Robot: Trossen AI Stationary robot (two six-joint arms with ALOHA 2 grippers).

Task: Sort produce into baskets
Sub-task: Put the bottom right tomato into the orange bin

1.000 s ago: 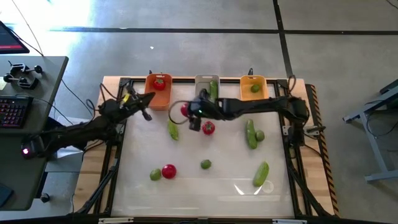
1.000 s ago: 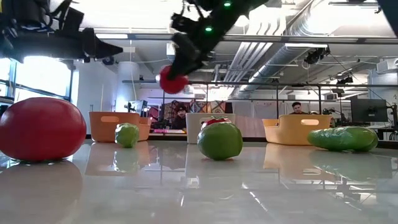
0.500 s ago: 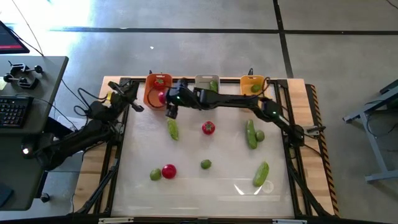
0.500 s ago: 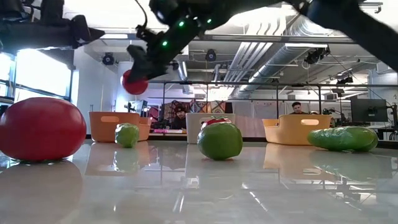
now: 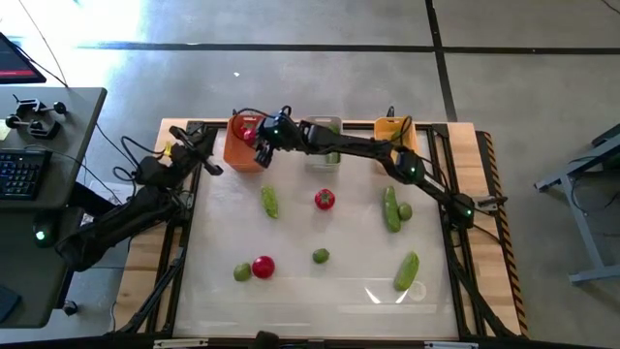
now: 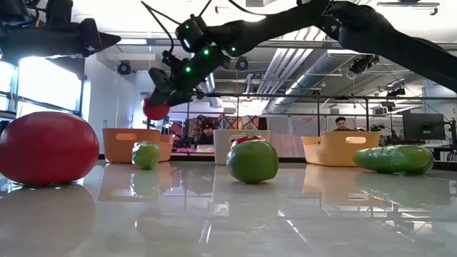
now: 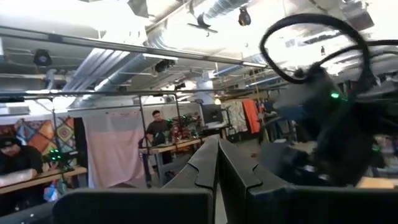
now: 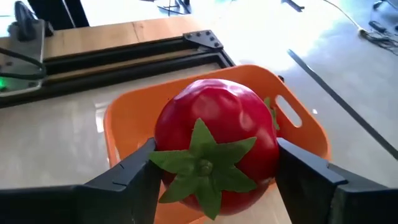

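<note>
While the left gripper (image 5: 215,167) waits w/ fingers together beside the orange-red basket (image 5: 239,151), right gripper (image 8: 214,171) grips a tomato (image 8: 217,146) above it.

Red tomato (image 8: 214,149) with a green star top, dark tool fingers (image 8: 127,180), orange bin (image 8: 130,118), white desk (image 5: 320,291).

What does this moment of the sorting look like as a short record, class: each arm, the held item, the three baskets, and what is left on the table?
right gripper: over the orange-red basket, fingers shut on the held tomato
left gripper: raised at the table's left edge, fingers shut, empty
orange-red basket: one tomato inside already
grey basket: a cucumber, mostly hidden by the arm
yellow-orange basket: one lime
loose on table: two tomatoes, three cucumbers, three limes
</note>
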